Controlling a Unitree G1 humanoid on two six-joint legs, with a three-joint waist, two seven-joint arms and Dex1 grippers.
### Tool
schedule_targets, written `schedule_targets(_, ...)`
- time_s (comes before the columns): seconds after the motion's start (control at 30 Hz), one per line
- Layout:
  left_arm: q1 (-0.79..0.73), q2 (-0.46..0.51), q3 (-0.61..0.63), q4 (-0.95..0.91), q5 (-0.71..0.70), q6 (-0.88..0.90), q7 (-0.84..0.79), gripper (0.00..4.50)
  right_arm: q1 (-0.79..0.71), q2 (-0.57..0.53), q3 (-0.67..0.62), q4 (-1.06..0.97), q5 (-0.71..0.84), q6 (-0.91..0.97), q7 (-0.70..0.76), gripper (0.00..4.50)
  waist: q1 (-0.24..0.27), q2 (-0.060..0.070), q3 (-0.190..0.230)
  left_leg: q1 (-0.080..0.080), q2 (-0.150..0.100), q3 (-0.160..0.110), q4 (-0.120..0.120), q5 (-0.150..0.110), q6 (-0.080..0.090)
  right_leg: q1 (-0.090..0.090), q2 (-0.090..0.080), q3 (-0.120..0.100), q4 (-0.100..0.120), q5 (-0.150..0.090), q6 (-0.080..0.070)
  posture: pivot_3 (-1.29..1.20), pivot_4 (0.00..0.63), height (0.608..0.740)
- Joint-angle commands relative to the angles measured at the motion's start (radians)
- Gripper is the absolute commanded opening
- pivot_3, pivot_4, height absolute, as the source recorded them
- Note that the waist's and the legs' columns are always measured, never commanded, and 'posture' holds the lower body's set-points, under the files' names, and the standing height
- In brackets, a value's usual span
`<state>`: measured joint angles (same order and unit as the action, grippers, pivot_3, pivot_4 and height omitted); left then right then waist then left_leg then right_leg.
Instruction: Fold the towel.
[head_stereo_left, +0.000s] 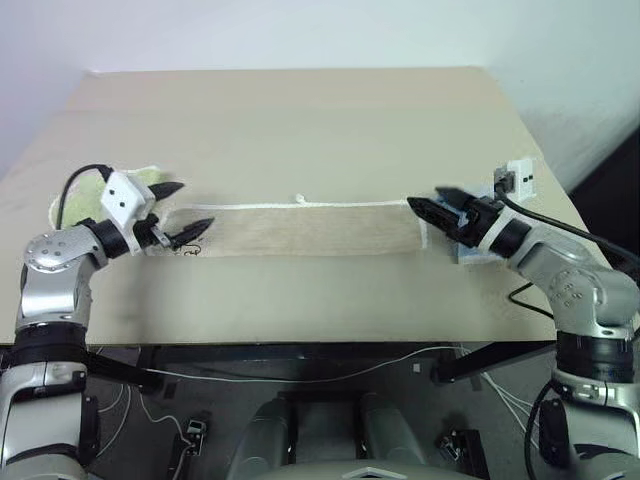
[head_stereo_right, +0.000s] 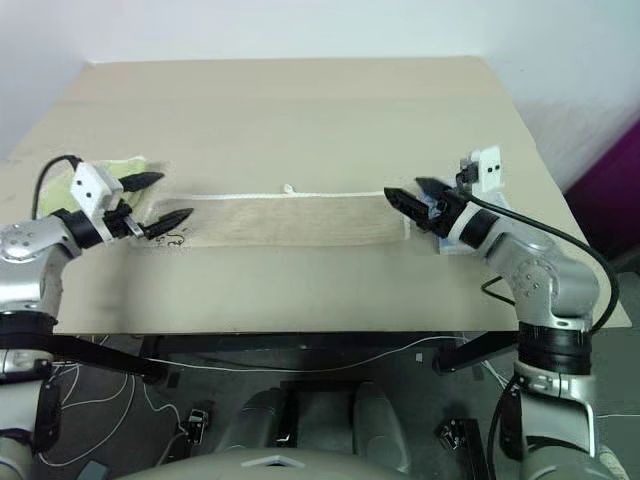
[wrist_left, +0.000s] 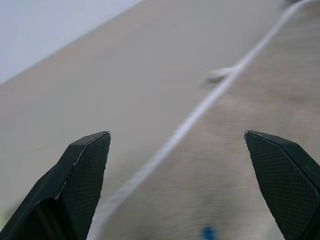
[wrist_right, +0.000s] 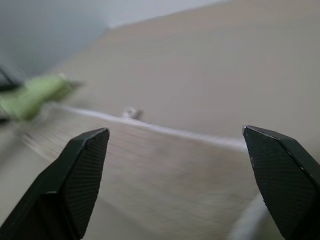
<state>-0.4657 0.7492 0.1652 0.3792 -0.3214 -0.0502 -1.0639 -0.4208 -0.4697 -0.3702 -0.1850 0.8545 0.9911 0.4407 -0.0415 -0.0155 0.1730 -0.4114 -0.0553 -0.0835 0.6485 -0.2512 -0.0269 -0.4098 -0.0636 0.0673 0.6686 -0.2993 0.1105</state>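
Towel (head_stereo_left: 300, 230) lying across the middle of the desk (head_stereo_left: 300, 120) as a long narrow folded strip, corded edge and small white loop (head_stereo_left: 299, 199) along its far side, left gripper (head_stereo_left: 183, 210) hovering at one short end and right gripper (head_stereo_left: 432, 206) at the other, both spread wide and clamping nothing. Risking, on any next fold, pinching only the top layer so the strip slides open, or dragging one end further so the edges land skewed. Farther back, risking snagging the light-green cloth (head_stereo_left: 95, 195) behind the left gripper or the light-blue cloth (head_stereo_left: 468, 252) under the right wrist.
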Motion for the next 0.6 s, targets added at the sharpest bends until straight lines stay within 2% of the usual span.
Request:
schedule_targets(0.03, 0.0, -0.001, -0.016, -0.102, -0.048, 0.055, -0.051, 4.5, 0.021, 0.077, -0.13, -0.064, 0.212, 0.185, -0.236, 4.47, 0.001, 0.0, 0.0, 0.0, 0.0, 0.0, 0.0, 0.0, 0.0, 0.001, 0.0, 0.0, 0.0, 0.0, 0.0, 0.0, 0.15, 0.74)
schedule_targets(0.17, 0.004, -0.02, -0.049, -0.15, -0.057, 0.091, -0.088, 4.5, 0.062, 0.147, -0.204, -0.064, 0.399, 0.291, -0.48, 4.47, 0.008, 0.0, 0.0, 0.001, -0.001, 0.001, 0.0, 0.0, 0.0, 0.001, -0.001, 0.0, -0.001, 0.0, 0.0, 0.0, 0.15, 0.74)
schedule_targets(0.27, 0.011, -0.033, -0.077, -0.175, -0.05, 0.1, -0.112, 4.5, 0.111, 0.182, -0.214, -0.06, 0.56, 0.288, -0.671, 4.47, 0.003, 0.0, 0.0, 0.001, -0.001, 0.001, 0.0, 0.0, 0.0, 0.001, 0.0, 0.0, -0.001, 0.0, 0.0, 0.0, 0.15, 0.74)
schedule_targets(0.43, 0.021, -0.047, -0.098, -0.203, -0.052, 0.108, -0.131, 4.5, 0.168, 0.208, -0.148, -0.048, 0.778, 0.18, -0.93, 4.47, -0.003, 0.0, 0.0, 0.001, 0.0, 0.002, -0.001, 0.0, 0.0, 0.0, 0.0, 0.0, -0.001, 0.0, 0.0, 0.0, 0.15, 0.74)
schedule_targets(0.6, 0.046, -0.062, -0.112, -0.25, -0.063, 0.128, -0.137, 4.5, 0.142, 0.215, -0.086, 0.007, 0.867, 0.043, -1.064, 4.47, -0.003, 0.0, 0.0, 0.001, 0.0, 0.002, -0.001, 0.0, 0.0, 0.001, 0.001, 0.0, -0.001, 0.0, 0.0, 0.0, 0.15, 0.74)
